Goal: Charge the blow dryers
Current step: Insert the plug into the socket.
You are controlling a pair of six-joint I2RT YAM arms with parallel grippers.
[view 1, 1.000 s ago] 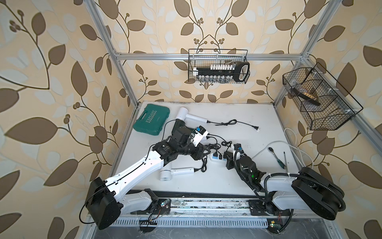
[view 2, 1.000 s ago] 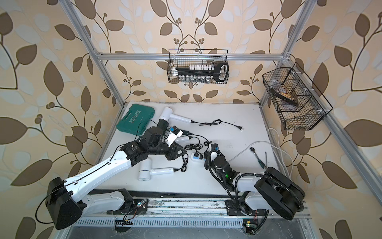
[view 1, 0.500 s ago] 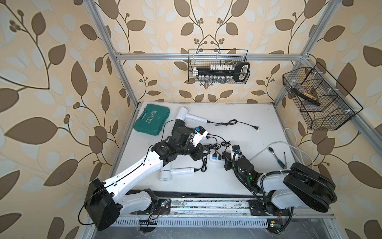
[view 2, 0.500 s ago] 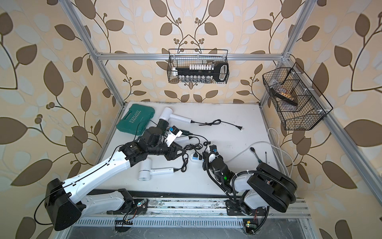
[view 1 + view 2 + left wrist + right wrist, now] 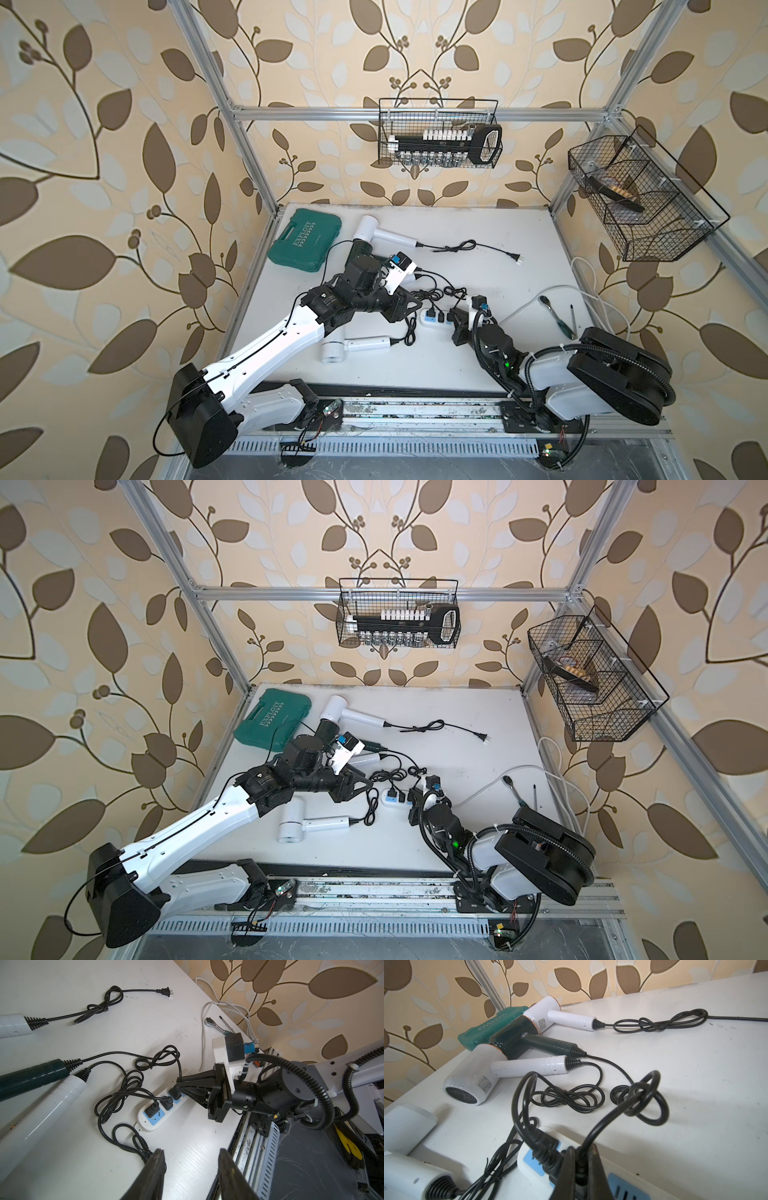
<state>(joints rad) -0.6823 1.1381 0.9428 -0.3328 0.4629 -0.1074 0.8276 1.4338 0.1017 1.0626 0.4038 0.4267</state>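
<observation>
Three plugs (image 5: 167, 1103) are seated in the power strip (image 5: 148, 1126), and the right claw (image 5: 178, 1085) is pinched narrow on the third plug (image 5: 176, 1094), fingers straddling its cord right at the socket. One blue socket (image 5: 627, 1190) shows bare slots just beside that claw, on the side away from the seated plugs. So one dryer is left to go, by my read: the white blow dryer (image 5: 370, 227) well beyond both claws. Its cord (image 5: 453, 247) trails from the handle across the tabletop (image 5: 415, 374), knotted midway, and ends in the free plug (image 5: 516, 258), prongs pointing away from the handle. That plug lies well apart from the right claw, past the strip and off to one flank rather than dead ahead. Its long axis runs roughly crosswise to the claw's fingers. Over to the left claw (image 5: 191, 1150): half-open, empty, hanging above the tabletop just short of the strip. The right arm looks nearer the free plug, though it would have to let go first.
</observation>
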